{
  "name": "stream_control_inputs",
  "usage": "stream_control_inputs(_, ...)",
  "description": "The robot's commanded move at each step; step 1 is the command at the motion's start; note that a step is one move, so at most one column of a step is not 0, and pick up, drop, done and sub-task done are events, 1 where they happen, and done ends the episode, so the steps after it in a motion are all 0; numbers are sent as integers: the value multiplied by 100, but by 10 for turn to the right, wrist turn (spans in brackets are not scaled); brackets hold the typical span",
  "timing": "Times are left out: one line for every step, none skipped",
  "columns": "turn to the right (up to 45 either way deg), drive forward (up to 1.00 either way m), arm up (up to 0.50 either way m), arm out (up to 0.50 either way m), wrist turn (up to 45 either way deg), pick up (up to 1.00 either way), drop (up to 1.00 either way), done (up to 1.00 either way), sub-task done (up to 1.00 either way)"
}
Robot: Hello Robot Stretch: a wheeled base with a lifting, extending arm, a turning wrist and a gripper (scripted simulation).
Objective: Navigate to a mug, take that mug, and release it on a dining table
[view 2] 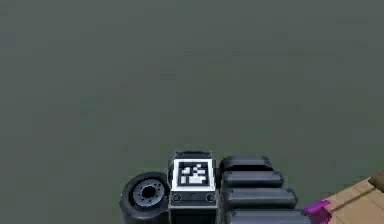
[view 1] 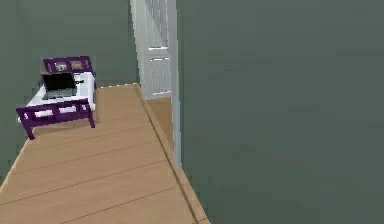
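In the arm side view, the arm's end sits low against a dark grey-green wall (view 2: 190, 80). A white square with black marks (view 2: 194, 173) stands beside stacked dark segments (view 2: 252, 182). The gripper's dark round body (view 2: 148, 197) lies left of that square. Its far end cannot be made out, so I cannot tell whether it holds anything.
A purple-framed bed (view 1: 60, 100) with a white mattress and a dark flat object (view 1: 60, 82) stands at the forward view's left. A white door (view 1: 158, 50) stands at the end of the wooden floor (view 1: 100, 170). A grey-green wall (view 1: 280, 110) runs close along the right. A small magenta bit (view 2: 320, 210) lies near the floor.
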Motion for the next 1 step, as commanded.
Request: stream_control_inputs(-180, 0, 0, 0, 0, 0, 0, 0, 0)
